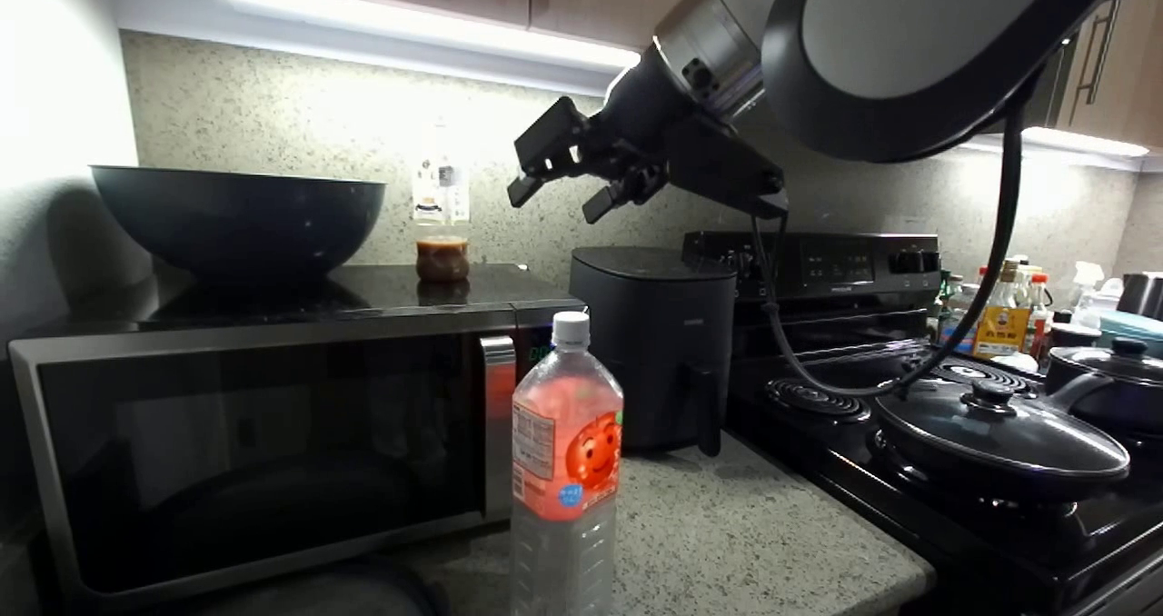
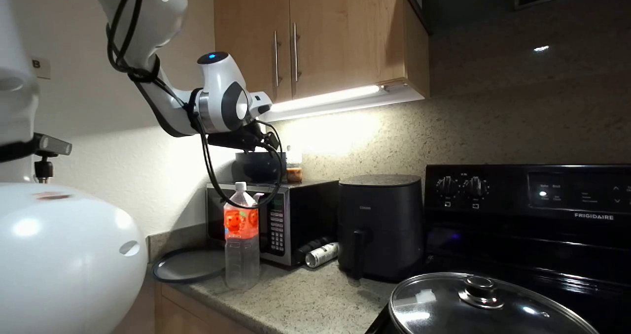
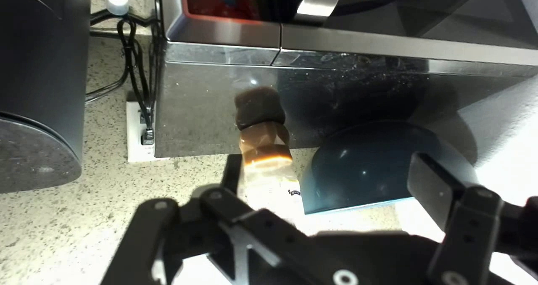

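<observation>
My gripper is open and empty, tilted downward in the air above the microwave and air fryer. A clear bottle with brown sauce stands upright on the microwave top, left of the gripper in that exterior view. In the wrist view the bottle shows between the fingers, close beside the left one; its upper part is washed out by glare. No contact is visible. A large dark blue bowl sits beside it on the microwave, also in the wrist view.
A tall clear bottle with a red label stands before the microwave. A black air fryer stands between microwave and stove. A lidded pan sits on the stove. Cabinets hang above. A can lies beside the microwave.
</observation>
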`<action>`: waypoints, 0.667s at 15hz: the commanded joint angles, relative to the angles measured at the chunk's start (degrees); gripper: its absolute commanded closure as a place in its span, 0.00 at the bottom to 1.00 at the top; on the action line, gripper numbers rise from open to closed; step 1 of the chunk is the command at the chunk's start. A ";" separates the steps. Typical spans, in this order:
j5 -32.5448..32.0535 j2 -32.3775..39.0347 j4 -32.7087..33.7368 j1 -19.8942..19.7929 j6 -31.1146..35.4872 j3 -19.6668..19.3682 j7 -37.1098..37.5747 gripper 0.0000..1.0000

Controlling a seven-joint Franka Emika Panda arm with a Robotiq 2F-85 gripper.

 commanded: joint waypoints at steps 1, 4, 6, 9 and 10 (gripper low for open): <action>0.00 0.26 0.07 0.03 0.00 -0.02 0.00 0.00; 0.00 0.15 0.00 0.03 0.00 -0.19 0.00 0.00; -1.08 2.71 2.01 -2.10 2.54 1.49 2.84 0.00; -3.45 6.90 6.52 -6.08 4.94 4.47 7.30 0.00; -4.57 7.81 7.82 -7.36 4.91 5.35 8.65 0.00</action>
